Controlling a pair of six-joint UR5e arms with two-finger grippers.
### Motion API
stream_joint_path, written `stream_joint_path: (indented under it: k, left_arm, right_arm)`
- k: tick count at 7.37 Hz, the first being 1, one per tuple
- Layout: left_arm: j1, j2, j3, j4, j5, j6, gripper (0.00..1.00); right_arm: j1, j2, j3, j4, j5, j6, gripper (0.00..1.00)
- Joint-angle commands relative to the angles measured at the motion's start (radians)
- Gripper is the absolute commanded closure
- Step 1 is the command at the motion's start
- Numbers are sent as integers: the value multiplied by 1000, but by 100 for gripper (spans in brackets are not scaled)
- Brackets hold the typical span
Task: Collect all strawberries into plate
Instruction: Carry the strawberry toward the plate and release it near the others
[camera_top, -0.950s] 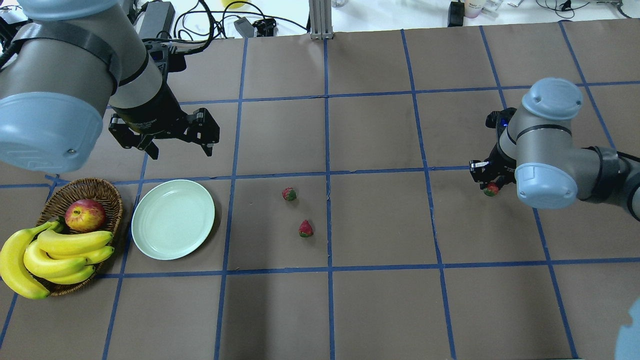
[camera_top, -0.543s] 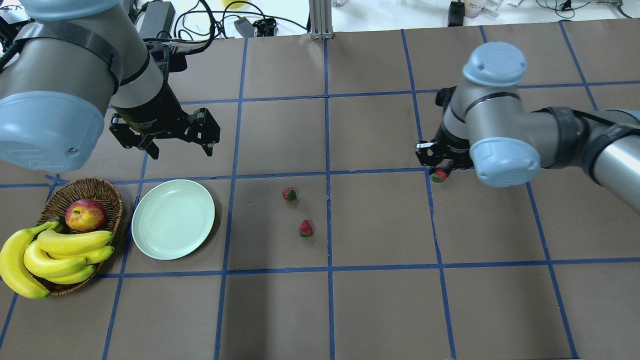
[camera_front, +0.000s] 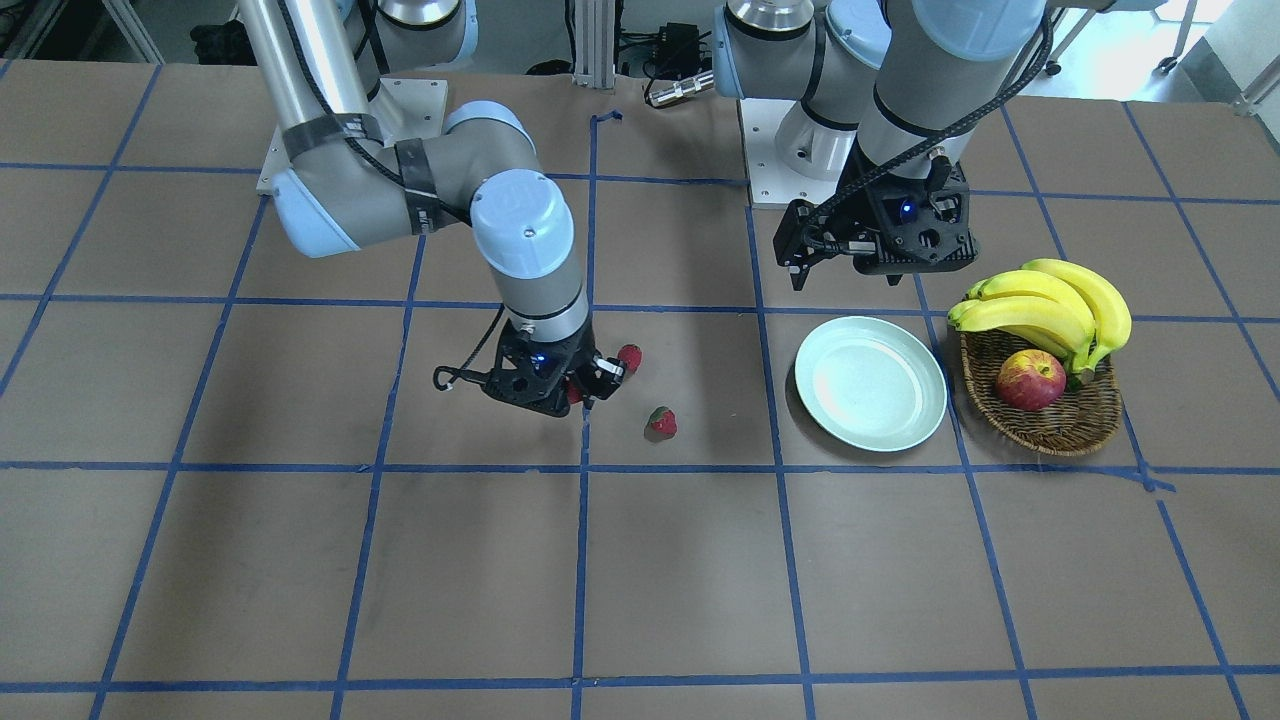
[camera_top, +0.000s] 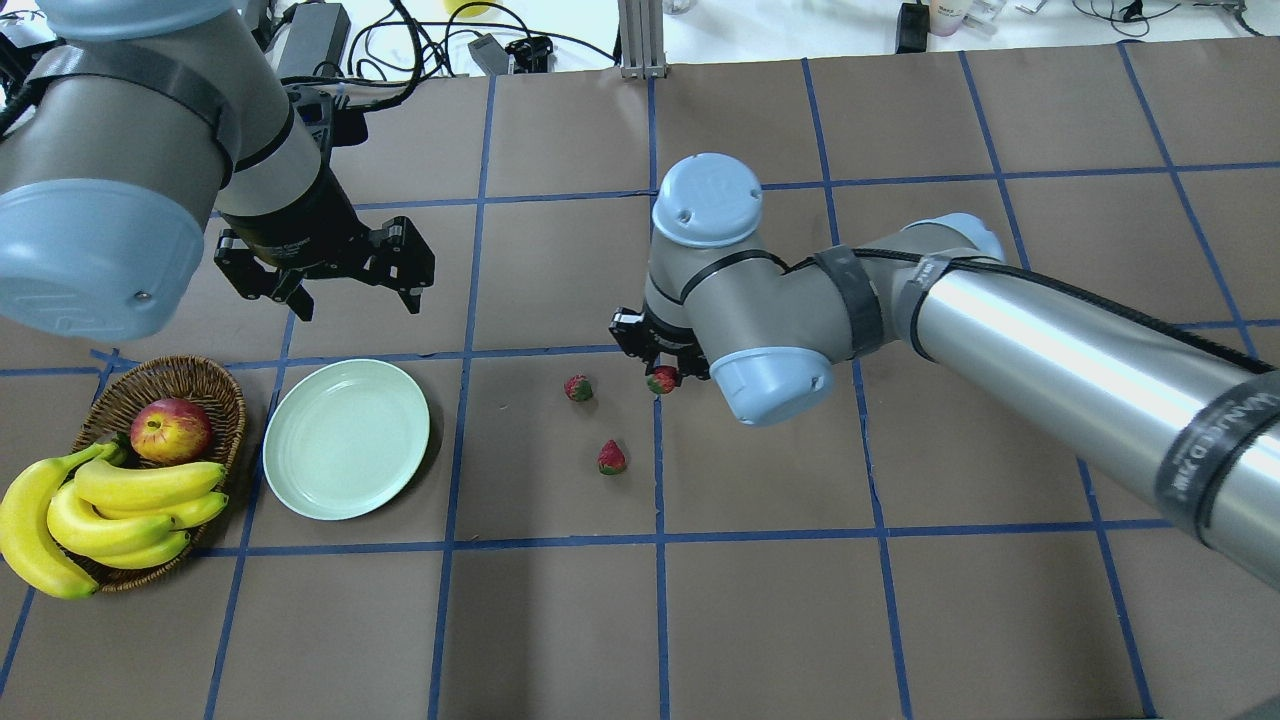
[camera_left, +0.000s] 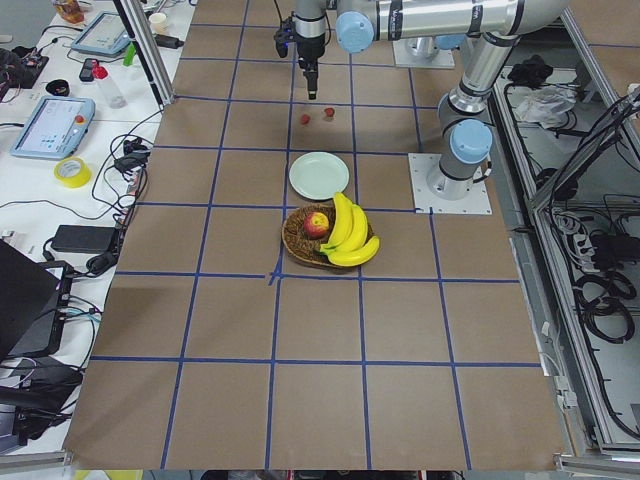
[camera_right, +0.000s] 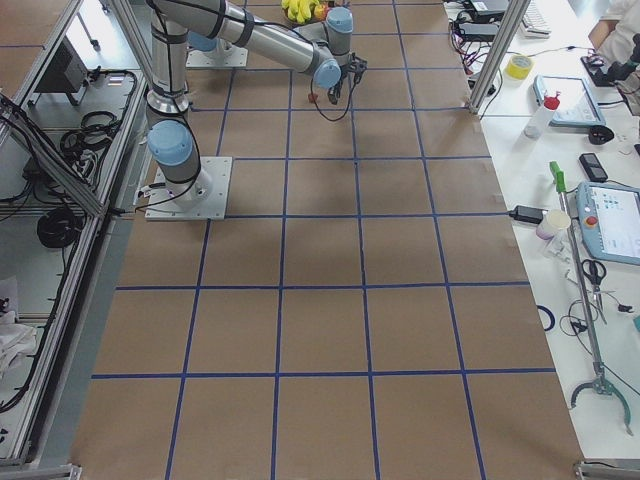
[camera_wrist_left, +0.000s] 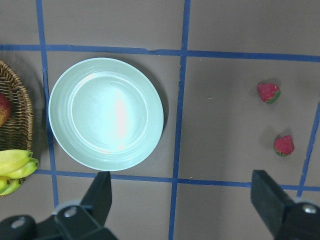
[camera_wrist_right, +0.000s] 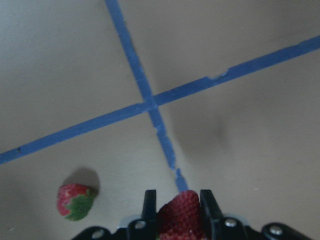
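My right gripper is shut on one strawberry, held low over a blue tape crossing; the wrist view shows the berry between the fingers. Two more strawberries lie on the table: one just left of the gripper, also in the right wrist view, and one nearer me. The pale green plate lies empty at the left, also in the left wrist view. My left gripper hangs open and empty above the plate's far side.
A wicker basket with an apple and a bunch of bananas stands left of the plate. Cables and a power brick lie past the table's far edge.
My right arm has swept left across the table with the strawberry in its gripper, from the right side to beside the two loose berries. The left gripper has barely moved.
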Motion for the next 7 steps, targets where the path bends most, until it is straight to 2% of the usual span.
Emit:
stream_joint_path:
  k: [1,2,3,4,5,6,7]
  left_arm:
    - [2,-8,-2,-6,-4,-9,0]
    - [0,-10,-2,-4,-3,-15,0]
    - [0,-13,-3,-1,-3,-17,0]
    - [0,-17,-3,-1,2,-15,0]
    - [0,-27,-3,2,-3,-15,0]
    - [0,-33,-2,5,-3,-17,0]
    - [0,-39,-2,5,-3,-18,0]
  right_arm:
    - [40,75,-30,-65,59,79,100]
    - [40,83,-28,-67,59,74,100]
    - [42,87,-28,-67,59,73,93]
    - [40,91,-27,-67,59,73,69]
    - [40,91,-25,-68,54,74,26]
    - [40,81,-33,-71,37,79,1]
    - [39,63,-63,-68,30,73,0]
